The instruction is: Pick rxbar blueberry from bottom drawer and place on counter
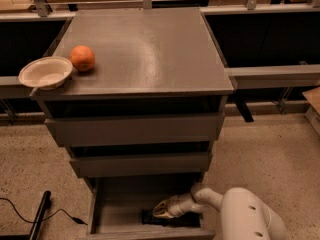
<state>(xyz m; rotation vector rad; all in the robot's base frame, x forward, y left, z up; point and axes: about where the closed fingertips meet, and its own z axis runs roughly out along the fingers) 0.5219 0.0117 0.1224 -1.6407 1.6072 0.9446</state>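
Counter [150,49] grey-brown, glossy — orange [82,57] bright orange; bowl [46,72] cream; rxbar blueberry [148,217] near-black — gripper [158,212] tan, in bottom drawer [120,204].

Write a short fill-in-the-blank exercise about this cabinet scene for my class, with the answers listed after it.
1. The dark snack bar lies in the ___ drawer, which is pulled out.
2. The gripper is down in that drawer, right at the snack ___.
3. The orange sits on the counter next to a pale ___.

Missing words: bottom; bar; bowl.
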